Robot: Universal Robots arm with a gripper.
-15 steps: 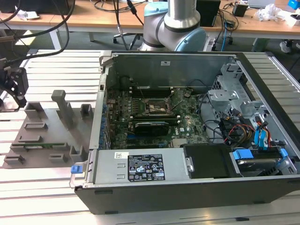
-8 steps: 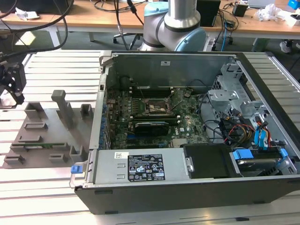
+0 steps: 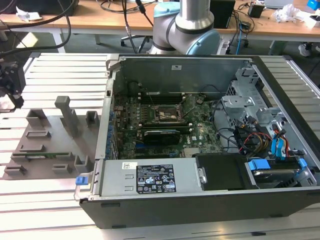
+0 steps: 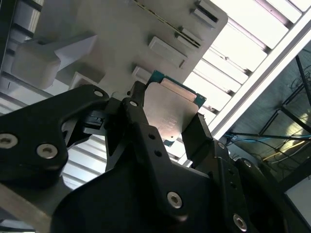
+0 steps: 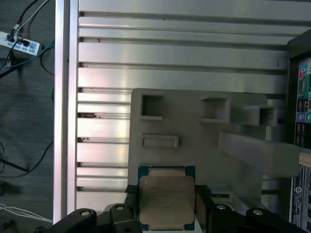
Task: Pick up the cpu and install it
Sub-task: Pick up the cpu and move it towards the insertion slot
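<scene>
Slatted metal table (image 3: 65,70), with a grey parts tray (image 3: 47,150) beside an open computer case (image 3: 200,205). Gripper (image 5: 166,194) is clamped on the cpu (image 5: 165,208), jaws on two opposite edges. It sits over one edge of the tray, well apart from the socket (image 3: 166,114).

Chip looks light, stiff and smooth-topped, probably delicate underneath, so the edges are the place to hold. It is square with no long axis, and lies flat with the metal plate toward the wrist.
</scene>
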